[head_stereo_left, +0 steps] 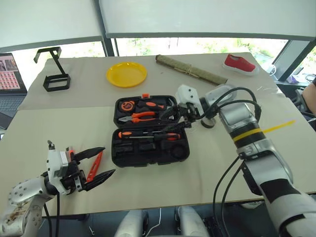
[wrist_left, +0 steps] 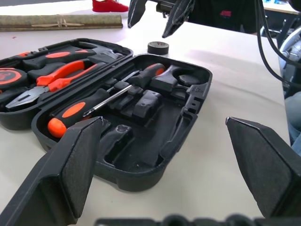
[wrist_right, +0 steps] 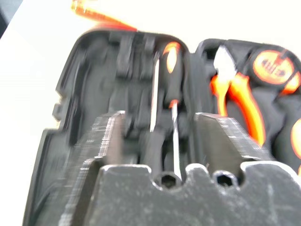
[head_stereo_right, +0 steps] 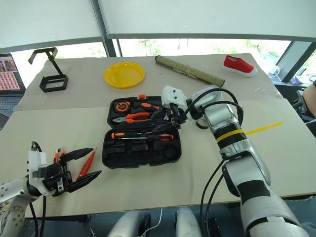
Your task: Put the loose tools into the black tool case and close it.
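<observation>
Left hand (head_stereo_left: 96, 165) is hovering low at about 7 o'clock of the bench (head_stereo_left: 148, 197), its fingers spread wide apart, gripping nothing. Just beside it, partly between the fingers in the head views, an orange tool (head_stereo_left: 94, 166) is lying loose on the bench; it looks like the slim tester screwdriver, not yet packed.

Black tool case (head_stereo_left: 148, 153) is sitting open at bench centre, both halves flat. Far half is holding the orange-handled pliers (head_stereo_left: 139, 116) and a round tape measure (head_stereo_left: 128, 105). Near half is carrying two orange-and-black screwdrivers (head_stereo_left: 148, 134) lying along its far edge, so those count as done. Several moulded slots in the near half are showing empty in the left wrist view.

Right hand (head_stereo_left: 178, 117) is hanging over the case's 3 o'clock end, pointing across toward 9 o'clock. Its fingers are standing partly apart with nothing clamped between them; the screwdriver shafts seen between them in the right wrist view are lying down in the case.

Small dark tape roll (head_stereo_left: 208, 123) is sitting on the bench just beside the case at 3 o'clock, partly hidden by the right arm, still loose. Utility knife: cannot tell where it is.

Judgement: roughly halfway. Left: tester, tape roll, maybe the knife, then folding the lid shut and latching.
</observation>
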